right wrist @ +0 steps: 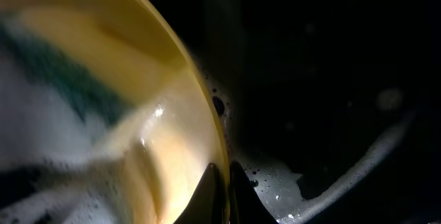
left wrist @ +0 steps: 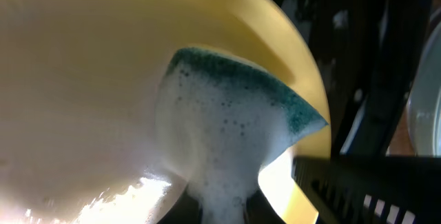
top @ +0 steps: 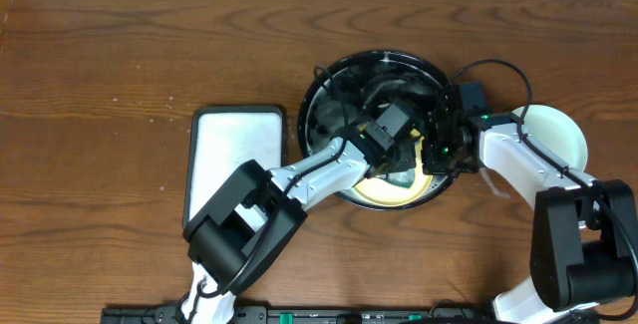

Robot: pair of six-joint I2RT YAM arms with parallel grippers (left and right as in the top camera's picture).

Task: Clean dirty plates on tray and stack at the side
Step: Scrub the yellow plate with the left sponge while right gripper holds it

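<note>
Overhead, both arms cover most of the large round black tray (top: 319, 95), so the pale yellow round plate (top: 384, 196) inside shows only as a crescent at its near rim. The left hand (top: 399, 164) reaches in from the near left, fingers buried in foam, clamped on a green sponge (left wrist: 234, 107) pressed against the plate face. The right hand (right wrist: 222, 189) comes in from the right, fingertips pinched closed on the plate's rim. A pale mint-green plate (top: 558, 135) sits on the bench (top: 120, 55) right of the tray, partly under that arm.
</note>
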